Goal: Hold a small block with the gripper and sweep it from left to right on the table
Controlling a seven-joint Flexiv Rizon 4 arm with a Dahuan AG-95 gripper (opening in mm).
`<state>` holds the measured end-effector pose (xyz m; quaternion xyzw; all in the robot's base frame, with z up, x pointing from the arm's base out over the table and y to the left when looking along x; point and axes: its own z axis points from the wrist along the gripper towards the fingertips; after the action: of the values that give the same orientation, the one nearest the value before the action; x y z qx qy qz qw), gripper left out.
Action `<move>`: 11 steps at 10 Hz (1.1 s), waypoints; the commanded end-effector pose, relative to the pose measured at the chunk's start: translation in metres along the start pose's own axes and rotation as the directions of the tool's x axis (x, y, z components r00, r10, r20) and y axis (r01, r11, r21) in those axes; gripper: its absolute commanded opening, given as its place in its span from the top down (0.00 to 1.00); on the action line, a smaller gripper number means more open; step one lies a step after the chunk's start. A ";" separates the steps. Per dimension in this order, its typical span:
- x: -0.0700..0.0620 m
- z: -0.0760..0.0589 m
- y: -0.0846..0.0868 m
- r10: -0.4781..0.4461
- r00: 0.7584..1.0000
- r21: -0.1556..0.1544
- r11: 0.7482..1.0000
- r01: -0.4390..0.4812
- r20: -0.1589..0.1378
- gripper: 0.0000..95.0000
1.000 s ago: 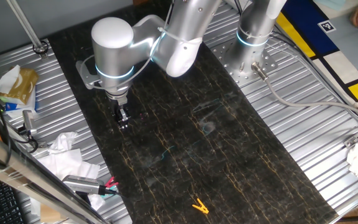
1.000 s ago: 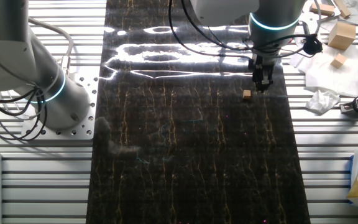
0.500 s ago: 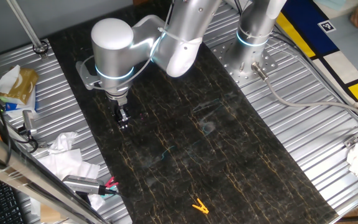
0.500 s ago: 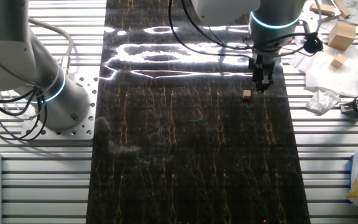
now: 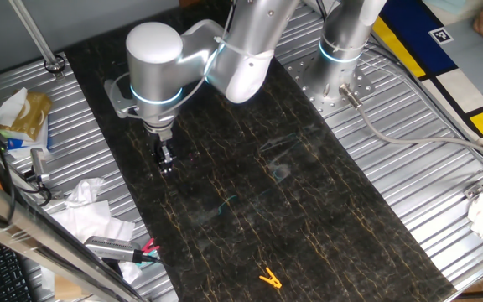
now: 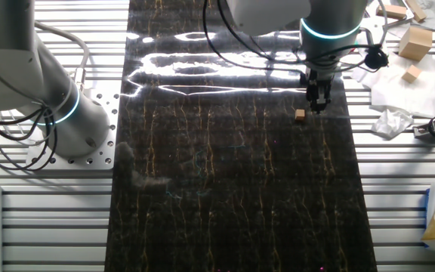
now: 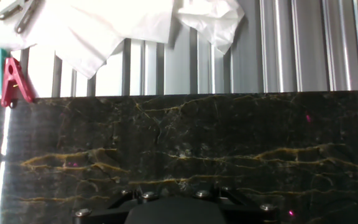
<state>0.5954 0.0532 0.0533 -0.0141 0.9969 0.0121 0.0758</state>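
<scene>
The small block [image 6: 300, 115], a tiny tan cube, lies free on the dark veined table [image 6: 225, 189] near its right edge. My gripper [image 6: 317, 104] hangs just to the right of it, tips close to the slab and apart from the block. Its black fingers look slightly parted, with nothing between them. In one fixed view the gripper [image 5: 165, 159] stands low over the table [image 5: 292, 193] near its left edge, and the block is hidden there. The hand view shows only the gripper's black housing [image 7: 173, 210] above the table's [image 7: 229, 137] edge, without fingers or block.
A yellow clip [image 5: 268, 278] lies at the near end of the slab. The arm's upright silver base [image 6: 29, 83] stands beside the table. Larger wooden blocks [image 6: 414, 41] and crumpled tissue [image 6: 395, 94] sit on the ribbed metal past the block. Red and teal pegs [image 7: 5, 78] lie by white paper [image 7: 104, 31].
The arm's wrist has shifted a few pixels toward the block. The block has not moved.
</scene>
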 end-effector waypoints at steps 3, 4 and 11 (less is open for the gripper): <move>0.001 0.001 0.001 -0.001 1.000 0.002 1.000 0.001 -0.021 0.40; 0.002 0.002 0.001 0.000 1.000 0.002 1.000 0.000 -0.027 0.40; 0.004 0.009 -0.001 0.000 0.999 -0.012 1.000 0.000 -0.043 0.60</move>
<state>0.5923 0.0515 0.0434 -0.0142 0.9982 0.0182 0.0547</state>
